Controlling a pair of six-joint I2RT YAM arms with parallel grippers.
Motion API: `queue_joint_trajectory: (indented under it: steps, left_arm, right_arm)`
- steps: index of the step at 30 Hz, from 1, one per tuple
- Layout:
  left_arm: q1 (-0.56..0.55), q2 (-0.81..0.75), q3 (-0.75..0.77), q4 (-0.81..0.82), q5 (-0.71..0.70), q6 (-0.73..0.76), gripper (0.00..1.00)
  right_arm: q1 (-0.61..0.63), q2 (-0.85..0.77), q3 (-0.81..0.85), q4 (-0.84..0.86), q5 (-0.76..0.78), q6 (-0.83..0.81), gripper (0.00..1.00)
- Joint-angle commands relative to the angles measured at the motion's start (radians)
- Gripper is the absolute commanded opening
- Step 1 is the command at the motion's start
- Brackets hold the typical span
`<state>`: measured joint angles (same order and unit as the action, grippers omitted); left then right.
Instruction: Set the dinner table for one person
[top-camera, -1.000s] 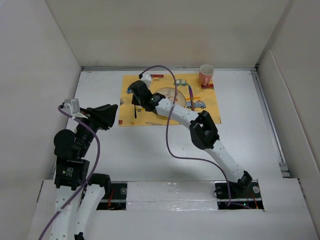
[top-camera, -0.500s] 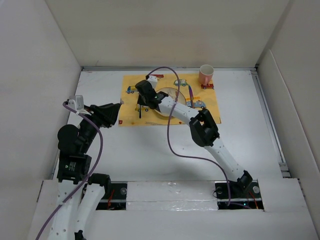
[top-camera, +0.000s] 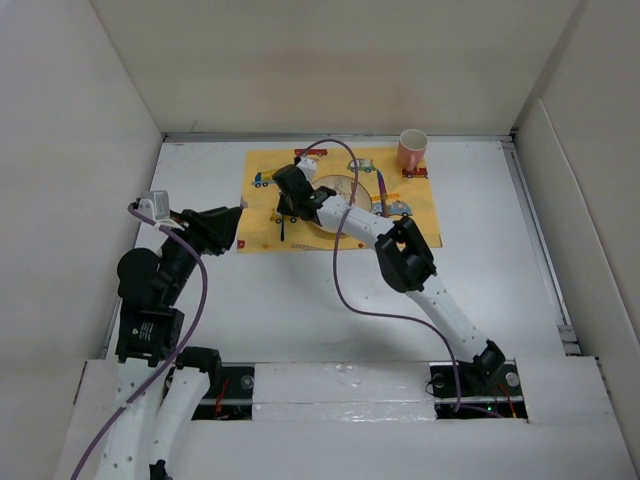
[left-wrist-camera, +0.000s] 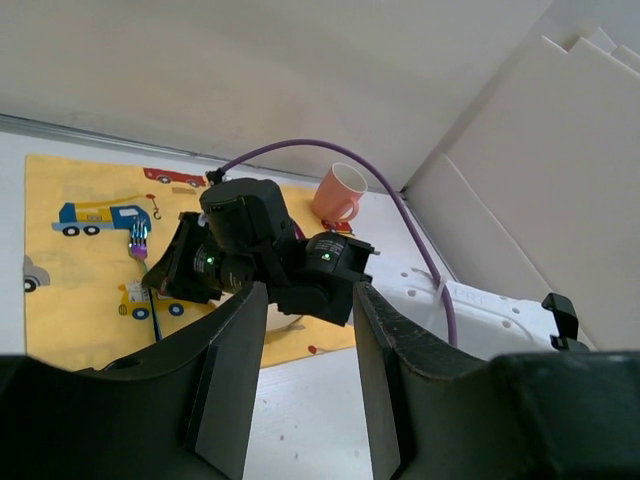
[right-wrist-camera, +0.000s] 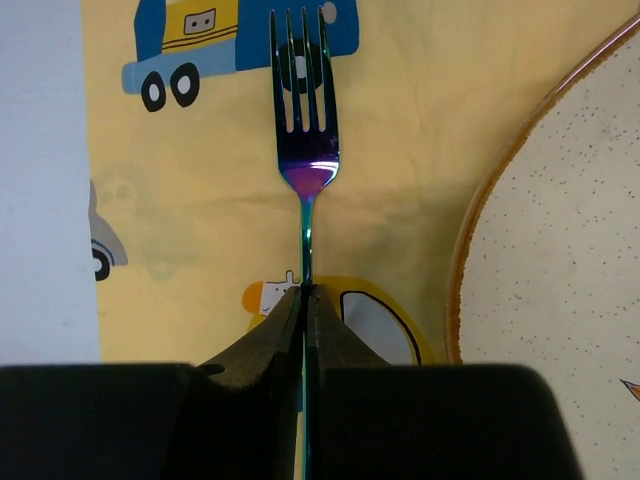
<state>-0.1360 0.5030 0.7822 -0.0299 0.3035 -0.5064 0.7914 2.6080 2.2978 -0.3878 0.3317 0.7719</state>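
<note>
My right gripper (top-camera: 286, 207) (right-wrist-camera: 305, 292) is shut on the thin handle of an iridescent blue-green fork (right-wrist-camera: 303, 60). The fork lies along the left part of the yellow car-print placemat (top-camera: 258, 230), left of the speckled plate (top-camera: 347, 183) (right-wrist-camera: 560, 250), with its tines pointing away from the jaws. I cannot tell whether the fork touches the cloth. The fork also shows in the left wrist view (left-wrist-camera: 138, 238). My left gripper (top-camera: 230, 222) (left-wrist-camera: 308, 295) is open and empty above the white dinner table (top-camera: 250, 300), near the placemat's left edge.
A pink mug (top-camera: 411, 150) (left-wrist-camera: 338, 192) stands at the placemat's far right corner. A purple-tinted utensil (top-camera: 382, 188) lies right of the plate. The right arm's purple cable (top-camera: 338, 260) loops over the mat. Off-white wall panels (top-camera: 80, 150) enclose the table.
My right gripper has carried the fork a little to the right, closer to the plate. My left arm has shifted slightly and stays open.
</note>
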Motion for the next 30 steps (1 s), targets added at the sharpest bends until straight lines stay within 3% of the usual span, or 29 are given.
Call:
queue_joint_trajectory:
  steps: [1,12,17,19,24,25,28,30]
  left_arm:
    - [-0.004,0.008,-0.012,0.058,0.000,0.012,0.36]
    - [-0.004,0.005,-0.008,0.056,-0.024,0.012,0.38]
    - [-0.004,0.000,0.029,0.038,-0.046,0.019,0.51]
    - [-0.004,0.005,0.058,0.033,-0.053,0.020,0.55]
    - [-0.004,0.008,0.089,-0.033,-0.082,0.022,0.70]
    - [-0.004,0.006,0.094,-0.062,-0.090,0.026,0.71]
    - [-0.004,-0.006,0.077,-0.129,-0.133,0.049,0.78]
    - [-0.004,-0.030,0.059,-0.175,-0.151,0.068,0.81]
  right_arm:
    - [-0.009,-0.003,0.020,0.041,-0.006,0.018,0.11]
    - [-0.009,-0.215,-0.188,0.150,-0.003,-0.025,0.61]
    - [0.000,-0.411,-0.355,0.213,0.032,-0.080,0.63]
    - [0.009,-0.532,-0.462,0.265,0.027,-0.123,1.00]
    - [0.034,-0.886,-0.789,0.424,0.027,-0.229,1.00]
    - [0.048,-1.042,-0.924,0.444,0.039,-0.267,1.00]
    - [0.087,-1.297,-1.108,0.452,0.125,-0.313,1.00]
    - [0.097,-1.572,-1.270,0.397,0.171,-0.313,1.00]
